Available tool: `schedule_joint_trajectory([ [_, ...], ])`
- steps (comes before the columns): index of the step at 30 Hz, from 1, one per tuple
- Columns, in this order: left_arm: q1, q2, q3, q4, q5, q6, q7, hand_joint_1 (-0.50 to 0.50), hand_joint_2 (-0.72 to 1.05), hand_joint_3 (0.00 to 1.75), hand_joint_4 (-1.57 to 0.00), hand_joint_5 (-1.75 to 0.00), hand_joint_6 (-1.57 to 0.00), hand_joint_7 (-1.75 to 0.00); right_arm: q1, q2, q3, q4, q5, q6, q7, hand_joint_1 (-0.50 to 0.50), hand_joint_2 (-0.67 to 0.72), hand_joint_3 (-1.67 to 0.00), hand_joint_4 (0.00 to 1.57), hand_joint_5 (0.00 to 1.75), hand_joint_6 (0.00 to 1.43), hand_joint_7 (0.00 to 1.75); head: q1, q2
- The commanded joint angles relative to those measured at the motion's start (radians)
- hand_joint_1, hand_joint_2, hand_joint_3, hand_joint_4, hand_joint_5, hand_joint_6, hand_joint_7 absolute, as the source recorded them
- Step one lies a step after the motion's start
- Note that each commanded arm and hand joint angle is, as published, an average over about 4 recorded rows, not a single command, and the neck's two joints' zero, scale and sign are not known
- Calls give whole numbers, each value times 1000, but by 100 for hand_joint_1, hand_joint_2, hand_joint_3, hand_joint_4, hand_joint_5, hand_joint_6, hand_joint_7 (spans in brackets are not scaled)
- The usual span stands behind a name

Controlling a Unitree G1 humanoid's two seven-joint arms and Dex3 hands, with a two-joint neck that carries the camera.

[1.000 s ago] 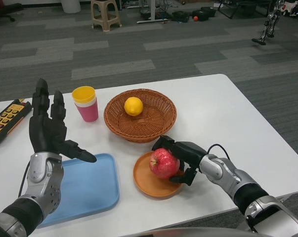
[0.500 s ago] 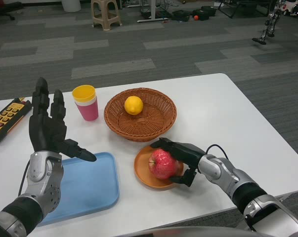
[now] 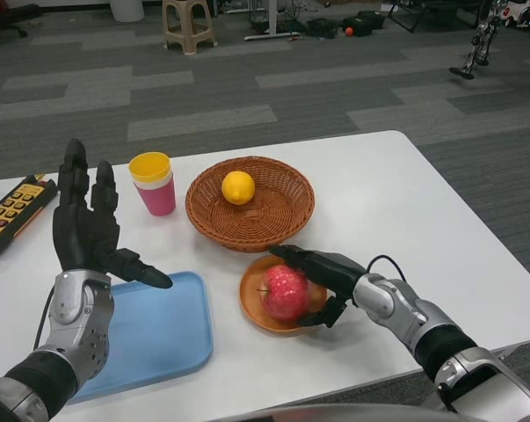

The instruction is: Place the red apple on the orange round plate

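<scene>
Fingers of our right hand (image 3: pixel 322 280) have let go of the red apple (image 3: pixel 284 291), resting on the orange round plate (image 3: pixel 251 308); our spread left hand (image 3: pixel 87 230) waits farther off

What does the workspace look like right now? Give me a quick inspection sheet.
Surface: white table.
Job's things: red apple rests on orange round plate.
Clutter: brown wicker basket holding a yellow lemon; pink cup with yellow top; blue tray; yellow remote.
Hands: right robot hand open beside the apple; left robot hand raised, fingers spread.
Cables: black cable at right wrist.
Surroundings: grey carpet, stool.
</scene>
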Motion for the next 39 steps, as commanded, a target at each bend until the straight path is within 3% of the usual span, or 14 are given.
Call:
schedule_joint_trajectory([
  [1, 13, 9, 2, -5, -7, -6, 4, -50, -64, 9, 0, 0, 0, 0, 11, -11, -25, -22, 2, 2, 1, -42, -34, -42, 0, 0, 0, 0, 0, -1],
  [12, 13, 9, 2, -2, -8, -6, 4, -50, -64, 9, 0, 0, 0, 0, 37, -18, -95, -71, 13, 2, 6, -42, -2, -6, 0, 0, 0, 0, 0, -4],
  [17, 12, 9, 2, 0, -8, -6, 4, -50, -64, 9, 0, 0, 0, 0, 44, -19, -120, -78, 51, -1, 6, -42, 15, -2, 0, 0, 0, 0, 0, -6],
  [24, 11, 9, 2, 2, -8, -6, 4, -50, -64, 9, 0, 0, 0, 0, 48, -21, -125, -57, 211, -6, 6, -47, 65, 0, 0, 0, 0, 0, 1, -5],
  [27, 8, 9, 0, 3, -8, -6, 4, -50, -64, 9, 0, 0, 0, 0, 56, -22, -109, -54, 301, -10, -10, -48, 69, 0, 0, 0, 0, 0, 0, -7],
  [31, 4, 10, -4, 4, -8, -6, 4, -50, -64, 9, 0, 0, 0, 0, 60, -16, -54, -50, 496, -47, -70, -46, 72, 0, 0, 0, 0, 0, -1, -7],
  [39, 1, 9, -4, 4, -8, -6, 4, -50, -64, 9, 0, 0, 0, 0, 55, 8, -52, -107, 645, -132, -165, -46, 72, 0, 0, 0, 0, 0, 6, 62],
])
